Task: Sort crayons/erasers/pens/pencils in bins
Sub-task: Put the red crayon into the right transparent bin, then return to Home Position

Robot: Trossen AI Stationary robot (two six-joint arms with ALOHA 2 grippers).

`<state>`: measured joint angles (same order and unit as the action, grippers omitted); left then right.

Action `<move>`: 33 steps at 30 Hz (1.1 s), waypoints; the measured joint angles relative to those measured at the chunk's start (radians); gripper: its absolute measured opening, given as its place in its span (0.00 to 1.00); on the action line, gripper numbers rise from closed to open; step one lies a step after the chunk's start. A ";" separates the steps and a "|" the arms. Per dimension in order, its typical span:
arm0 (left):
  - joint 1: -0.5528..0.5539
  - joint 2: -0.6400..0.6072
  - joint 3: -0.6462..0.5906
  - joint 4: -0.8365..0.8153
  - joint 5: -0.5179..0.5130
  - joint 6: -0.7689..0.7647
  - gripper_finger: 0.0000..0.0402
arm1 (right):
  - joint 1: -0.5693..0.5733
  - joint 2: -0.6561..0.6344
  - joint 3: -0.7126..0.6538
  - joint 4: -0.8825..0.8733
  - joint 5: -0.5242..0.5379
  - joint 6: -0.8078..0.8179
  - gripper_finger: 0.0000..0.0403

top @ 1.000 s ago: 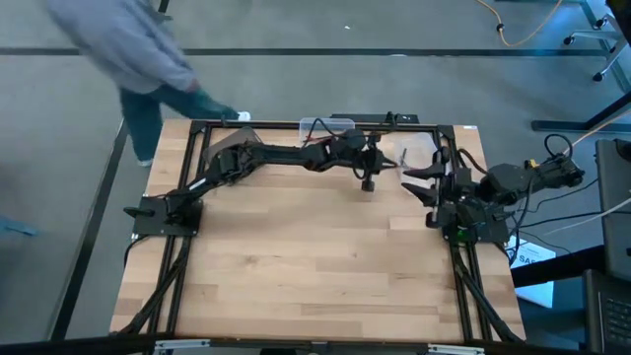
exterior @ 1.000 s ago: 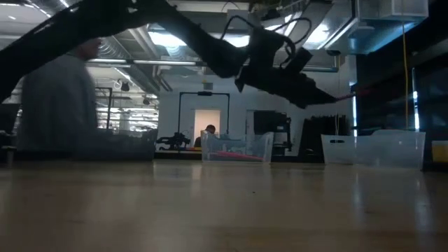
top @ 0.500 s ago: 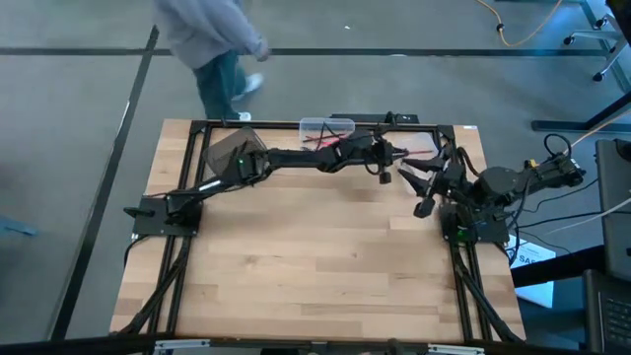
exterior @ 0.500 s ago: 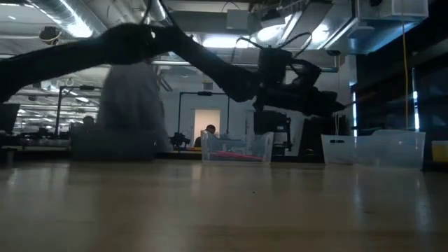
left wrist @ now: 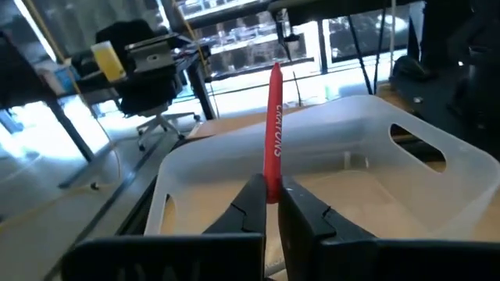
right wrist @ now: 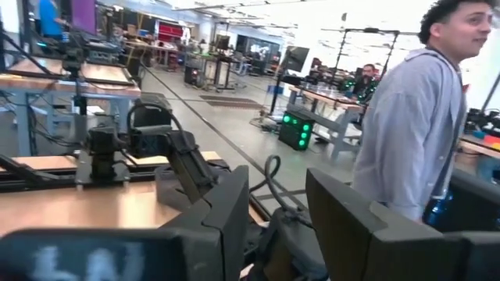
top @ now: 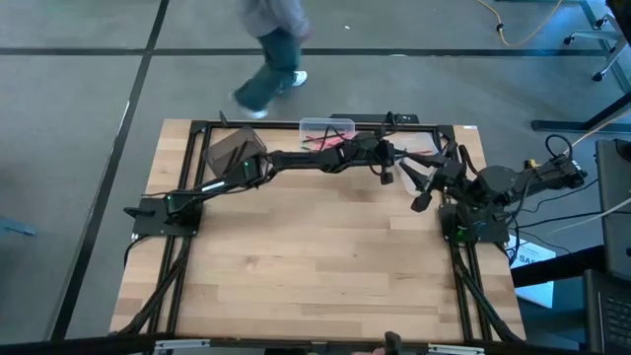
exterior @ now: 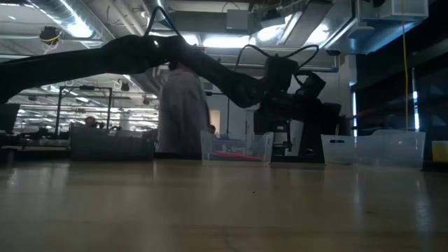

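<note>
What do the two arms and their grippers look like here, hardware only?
Both arms are black and jointed, with loose black cables looping off them. The left gripper has two flat, dark, tapered fingers. The right gripper has broad dark slab-like fingers; its base carries tangled wiring.

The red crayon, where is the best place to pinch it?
Near its rear end, judging by the left gripper: it pinches the red crayon there from two opposite sides. The crayon is thin, straight and nearly level, so most of its length sticks out free above the whitish bin, probably ready to drop in.
</note>
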<state>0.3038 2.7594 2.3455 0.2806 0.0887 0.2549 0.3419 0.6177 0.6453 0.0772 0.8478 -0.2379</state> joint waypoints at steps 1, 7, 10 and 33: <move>0.002 0.000 0.000 0.000 0.000 -0.015 0.02 | -0.006 0.003 0.000 0.000 0.000 0.000 0.33; 0.017 0.000 0.000 -0.022 -0.031 -0.092 0.11 | -0.030 0.022 0.000 -0.002 -0.002 0.001 0.33; 0.019 0.000 0.000 -0.020 -0.034 -0.120 0.17 | -0.044 0.036 0.000 -0.001 -0.003 0.001 0.33; 0.061 -0.071 -0.002 -0.100 0.290 -0.220 0.22 | -0.073 0.042 0.000 -0.131 -0.003 0.078 0.33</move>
<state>0.3645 2.6883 2.3436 0.1806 0.3788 0.0345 0.2684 0.6598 0.6453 -0.0542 0.8452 -0.1597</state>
